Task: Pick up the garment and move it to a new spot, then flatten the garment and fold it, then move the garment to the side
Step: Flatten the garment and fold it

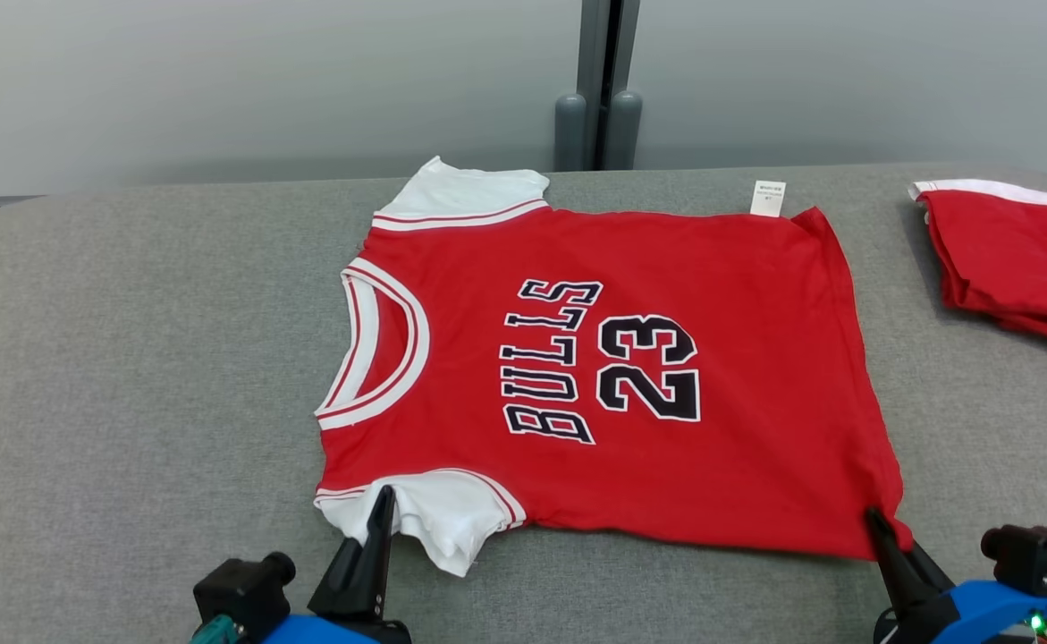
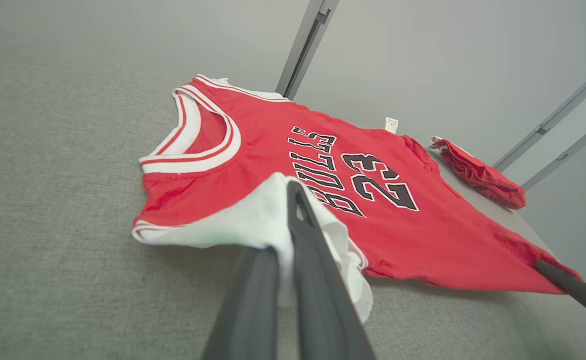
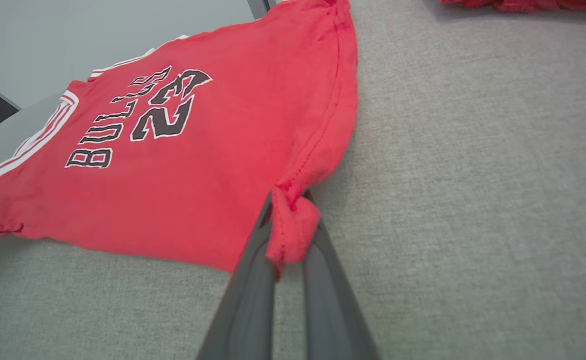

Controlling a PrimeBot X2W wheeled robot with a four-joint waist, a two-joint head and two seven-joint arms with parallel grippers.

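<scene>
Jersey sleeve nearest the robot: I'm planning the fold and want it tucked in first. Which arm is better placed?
Left, most likely. The left gripper has its jaws shut on that white sleeve; the right gripper pinches the hem corner of the jersey, well away.

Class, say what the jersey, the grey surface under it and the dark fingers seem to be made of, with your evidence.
The jersey: soft matte knit cloth, probably; it bunches where pinched and has a stitched hem. The surface: grey woven, upholstery-like fabric, matte, with a flecked weave. The fingers: smooth dark plastic or rubber; unclear which.
</scene>
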